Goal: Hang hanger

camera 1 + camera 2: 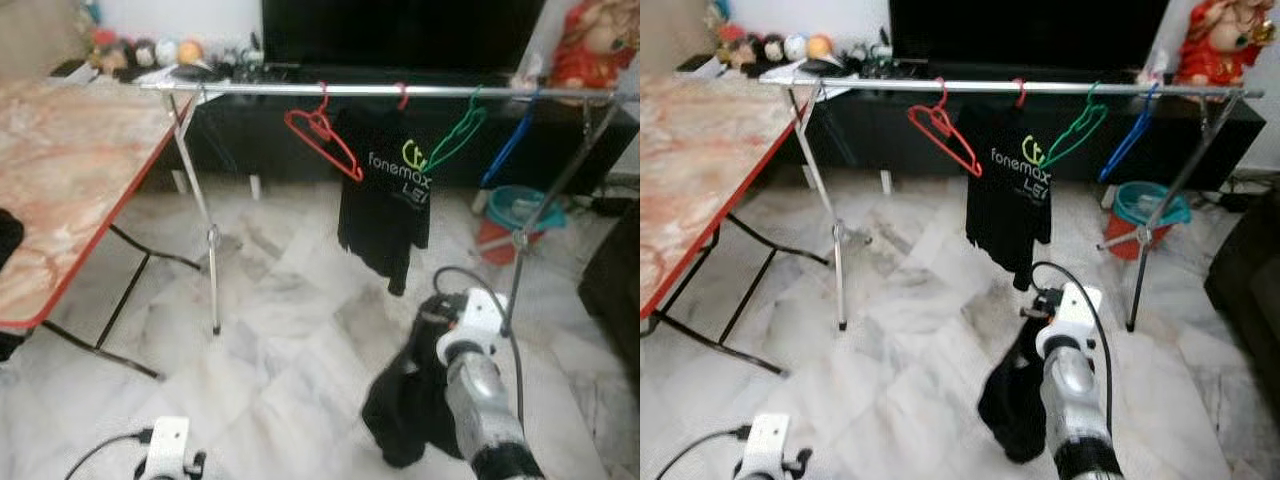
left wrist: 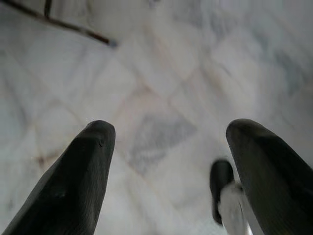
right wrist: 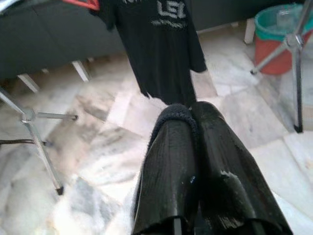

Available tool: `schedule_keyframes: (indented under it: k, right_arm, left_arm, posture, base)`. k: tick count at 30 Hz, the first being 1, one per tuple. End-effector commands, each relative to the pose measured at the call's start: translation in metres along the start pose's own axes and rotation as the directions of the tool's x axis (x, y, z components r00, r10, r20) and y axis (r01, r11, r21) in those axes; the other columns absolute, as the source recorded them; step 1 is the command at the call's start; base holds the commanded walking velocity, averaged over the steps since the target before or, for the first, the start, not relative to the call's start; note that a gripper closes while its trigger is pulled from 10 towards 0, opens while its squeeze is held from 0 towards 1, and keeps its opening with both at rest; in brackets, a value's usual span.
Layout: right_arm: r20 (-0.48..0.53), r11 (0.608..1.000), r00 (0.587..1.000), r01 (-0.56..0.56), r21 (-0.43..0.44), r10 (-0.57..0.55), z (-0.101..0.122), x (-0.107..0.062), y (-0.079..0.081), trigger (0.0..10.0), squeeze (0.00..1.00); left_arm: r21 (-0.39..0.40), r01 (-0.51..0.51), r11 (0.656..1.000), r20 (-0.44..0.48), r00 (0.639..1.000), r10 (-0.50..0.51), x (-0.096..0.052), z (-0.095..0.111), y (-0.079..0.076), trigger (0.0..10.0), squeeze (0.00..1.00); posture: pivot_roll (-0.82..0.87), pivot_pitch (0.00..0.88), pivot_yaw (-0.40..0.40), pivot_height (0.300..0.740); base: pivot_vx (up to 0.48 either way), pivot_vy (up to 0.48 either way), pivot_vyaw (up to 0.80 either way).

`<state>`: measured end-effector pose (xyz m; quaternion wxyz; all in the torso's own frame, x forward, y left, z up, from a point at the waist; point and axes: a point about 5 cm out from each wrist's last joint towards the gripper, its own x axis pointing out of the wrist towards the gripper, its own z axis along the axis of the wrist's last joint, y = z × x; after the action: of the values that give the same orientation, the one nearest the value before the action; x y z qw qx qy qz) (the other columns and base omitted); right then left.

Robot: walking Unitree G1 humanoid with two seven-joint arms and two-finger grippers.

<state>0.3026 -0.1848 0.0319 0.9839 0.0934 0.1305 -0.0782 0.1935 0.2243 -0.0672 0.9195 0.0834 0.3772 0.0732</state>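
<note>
**A:** Marble floor (image 1: 300,340) runs under a metal rail (image 1: 400,91) holding red (image 1: 322,138), green (image 1: 452,135) and blue (image 1: 508,143) hangers and a black shirt (image 1: 385,190). Where's the hanger to hang?

**B:** Hidden, probably inside the dark garment (image 1: 412,405) pinched in the right gripper (image 3: 193,122), well below the rail. Left gripper (image 2: 168,142) hangs spread, empty.

**A:** Advice?

**B:** Lift high and hook a bare stretch of rail.

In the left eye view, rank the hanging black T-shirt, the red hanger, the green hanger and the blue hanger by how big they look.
1. Black T-shirt, clearly largest.
2. Red hanger, somewhat bigger than the green one.
3. Green hanger.
4. Blue hanger looks slimmest, though it hangs edge-on, so that is uncertain.
</note>
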Motion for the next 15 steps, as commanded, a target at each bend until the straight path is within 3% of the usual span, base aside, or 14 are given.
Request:
schedule_keyframes:
  k: [1,15]
  right_arm:
    - [0.013,0.999,0.999,0.033,-0.012,-0.033,0.001,-0.001,-0.013,10.0,0.00]
    - [-0.045,0.999,0.999,-0.003,-0.042,0.001,-0.020,-0.006,-0.012,10.0,0.00]
  left_arm:
    - [-0.019,0.019,1.000,-0.003,1.000,-0.019,-0.001,-0.002,-0.008,10.0,0.00]
    - [-0.018,0.025,1.000,0.013,1.000,-0.025,0.000,0.001,-0.009,10.0,0.00]
  posture:
    - [0.07,0.025,-0.021,0.736]
    - [0.07,0.041,-0.018,0.736]
  base:
    - [0.307,0.000,0.00]
    - [0.310,0.000,0.00]
